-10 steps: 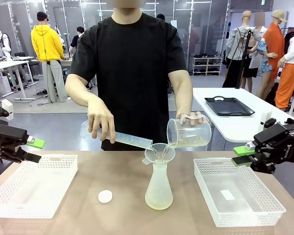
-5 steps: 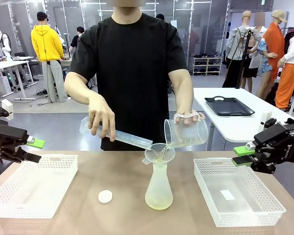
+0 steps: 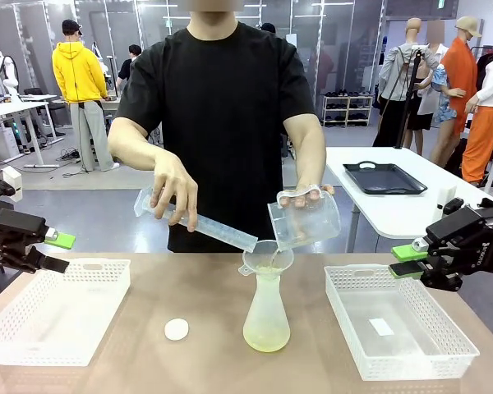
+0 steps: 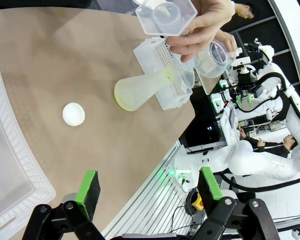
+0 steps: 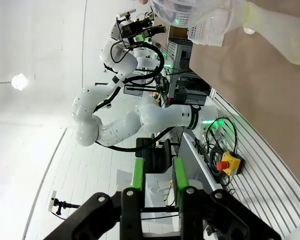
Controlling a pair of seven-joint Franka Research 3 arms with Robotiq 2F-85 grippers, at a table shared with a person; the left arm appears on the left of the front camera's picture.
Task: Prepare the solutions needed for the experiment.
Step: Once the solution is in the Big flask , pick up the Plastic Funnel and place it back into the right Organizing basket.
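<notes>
Bare table (image 3: 218,371) lies in front of the conical flask (image 3: 266,305), whose base holds the solutions (image 3: 266,336), pale yellow-green. One white cap (image 3: 177,329) lies left of the flask. Two baskets flank it with room between: left basket (image 3: 16,332) and right basket (image 3: 444,345). Outside them hang the left pincer (image 3: 56,253), wide open and empty, and the right pincer (image 3: 407,260), narrowly parted and empty. Over the flask's one funnel (image 3: 269,254), a person's two hands (image 3: 174,187) tilt one graduated cylinder (image 3: 205,225) and one beaker (image 3: 306,222).

The person (image 3: 308,152) at the far side wears a plain black short-sleeved T-shirt (image 3: 222,107). The left gripper (image 3: 57,253) and right gripper (image 3: 407,261) are black and angular with round screws. Each finger carries a bright green pad (image 4: 88,186).
</notes>
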